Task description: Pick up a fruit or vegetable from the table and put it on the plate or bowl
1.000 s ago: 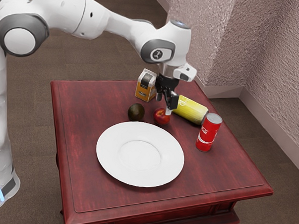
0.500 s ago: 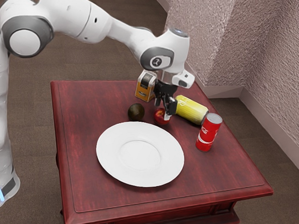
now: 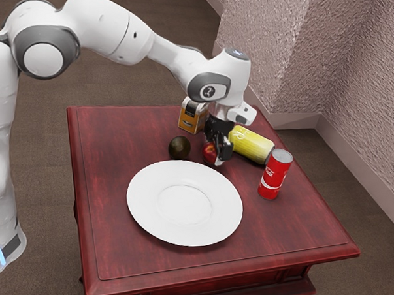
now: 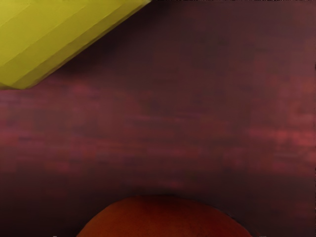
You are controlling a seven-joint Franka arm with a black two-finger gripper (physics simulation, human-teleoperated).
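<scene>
Sat with the end effector (image 3: pixel 219 153) right down on the red apple (image 3: pixel 209 151), on the counter (image 3: pixel 107 190) just beside the plate (image 3: pixel 184 203), couldn't tell whether clenched or released, and had lifting and plating left.

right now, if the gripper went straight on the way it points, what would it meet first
Most likely the red apple directly under the gripper, then the table; the gap between them is hard to judge.
</scene>
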